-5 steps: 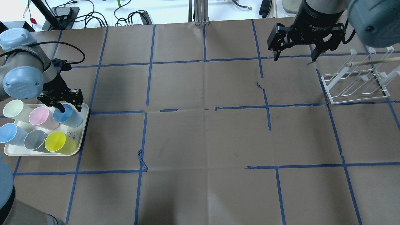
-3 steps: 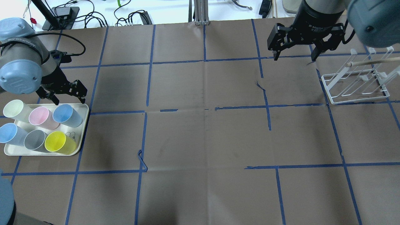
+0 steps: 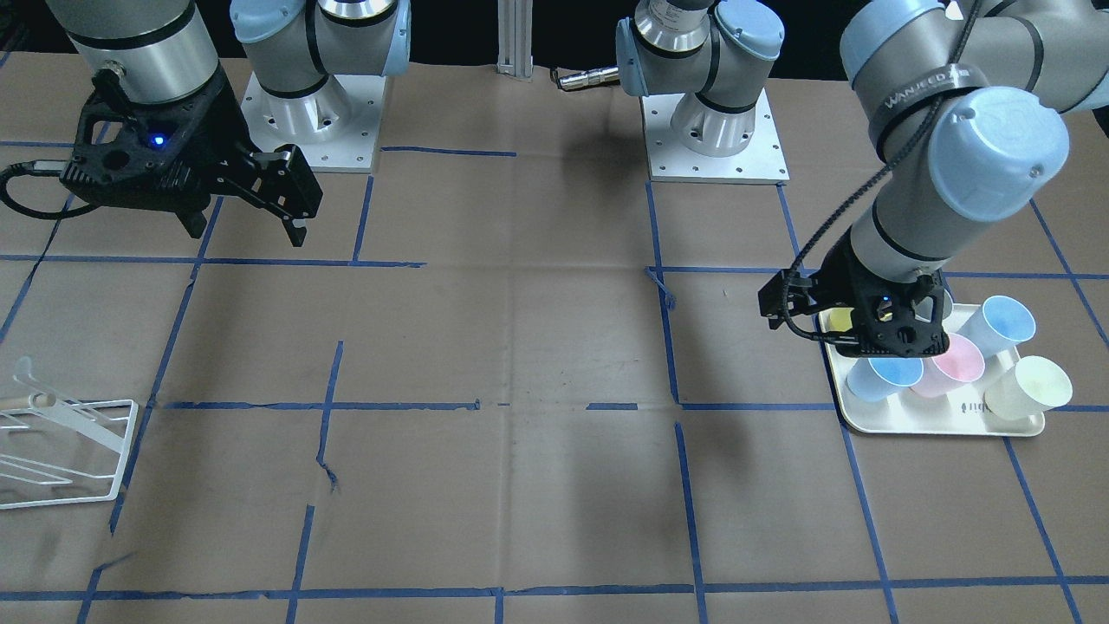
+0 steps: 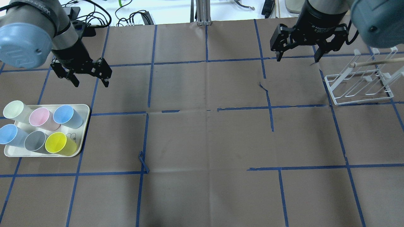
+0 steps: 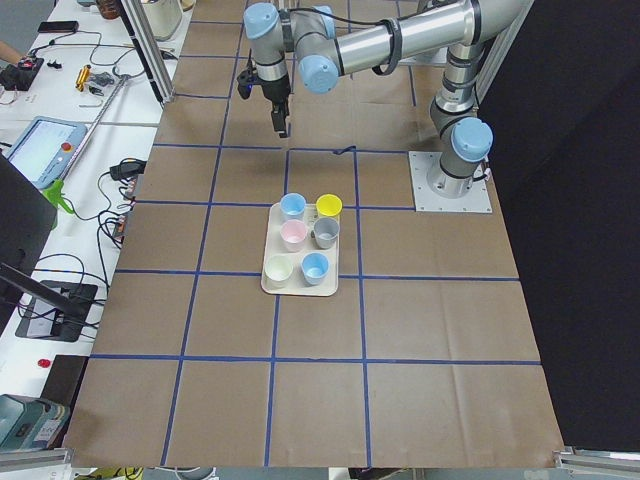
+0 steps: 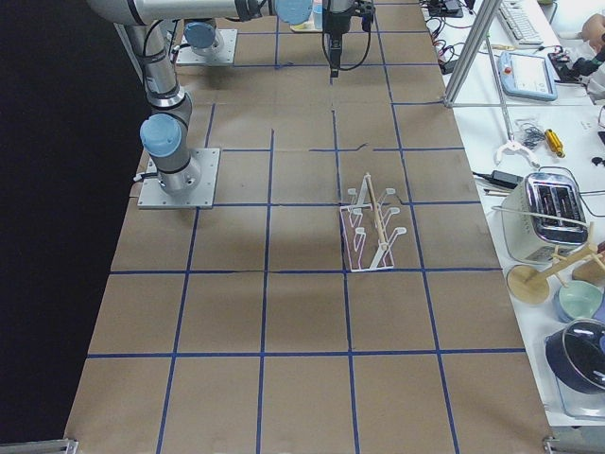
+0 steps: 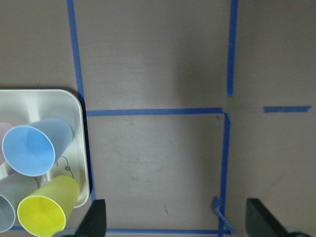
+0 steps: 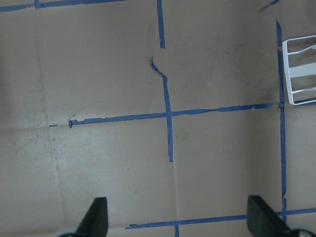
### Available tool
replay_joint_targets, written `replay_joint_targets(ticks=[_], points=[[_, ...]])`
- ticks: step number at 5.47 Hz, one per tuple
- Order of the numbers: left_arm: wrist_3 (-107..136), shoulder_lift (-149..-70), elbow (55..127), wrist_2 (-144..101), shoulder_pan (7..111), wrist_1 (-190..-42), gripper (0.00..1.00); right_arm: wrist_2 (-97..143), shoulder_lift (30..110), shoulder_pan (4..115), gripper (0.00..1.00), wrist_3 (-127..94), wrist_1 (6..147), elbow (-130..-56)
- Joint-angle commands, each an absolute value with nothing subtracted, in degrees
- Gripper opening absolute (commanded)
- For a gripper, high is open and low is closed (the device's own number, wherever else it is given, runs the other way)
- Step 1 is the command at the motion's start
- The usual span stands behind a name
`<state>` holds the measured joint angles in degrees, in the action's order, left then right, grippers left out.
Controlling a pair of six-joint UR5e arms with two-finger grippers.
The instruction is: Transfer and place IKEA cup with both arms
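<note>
Two pale blue cups stand upright on the cream tray (image 4: 83, 126): one at its back right (image 4: 65, 115), one at its front left (image 4: 8, 134). The wrist view shows the back right one (image 7: 28, 150). My left gripper (image 4: 91, 84) is open and empty, raised over bare table beyond the tray and apart from every cup. In the left wrist view its fingers (image 7: 96, 219) stand wide apart. My right gripper (image 4: 298, 59) is open and empty, hovering at the far right beside the rack; its fingers (image 8: 98, 217) are spread.
The tray also holds a pink cup (image 4: 40, 117), a grey cup (image 4: 34, 141), a yellow cup (image 4: 58, 143) and a pale green cup (image 4: 13, 109). A white wire rack (image 4: 359, 85) stands at the far right. Brown paper with blue tape lines covers the table.
My left gripper has lifted off the back right blue cup, empty, and moved away from the tray toward the far side. The cup stays on the tray. The right arm has not moved.
</note>
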<state>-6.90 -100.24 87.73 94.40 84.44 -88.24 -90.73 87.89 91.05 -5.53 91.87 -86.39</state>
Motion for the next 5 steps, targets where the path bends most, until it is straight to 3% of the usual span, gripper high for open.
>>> replay_joint_targets(ticks=[1, 5], points=[[-4.65, -97.32, 81.14, 93.78, 91.72, -94.91, 0.98, -90.88, 87.98, 91.05, 1.0, -5.54, 91.85, -86.4], [-4.05, -93.78, 84.03, 93.78, 91.67, -93.7, 0.98, -90.88, 87.89, 91.14, 1.0, -5.54, 91.76, -86.4]])
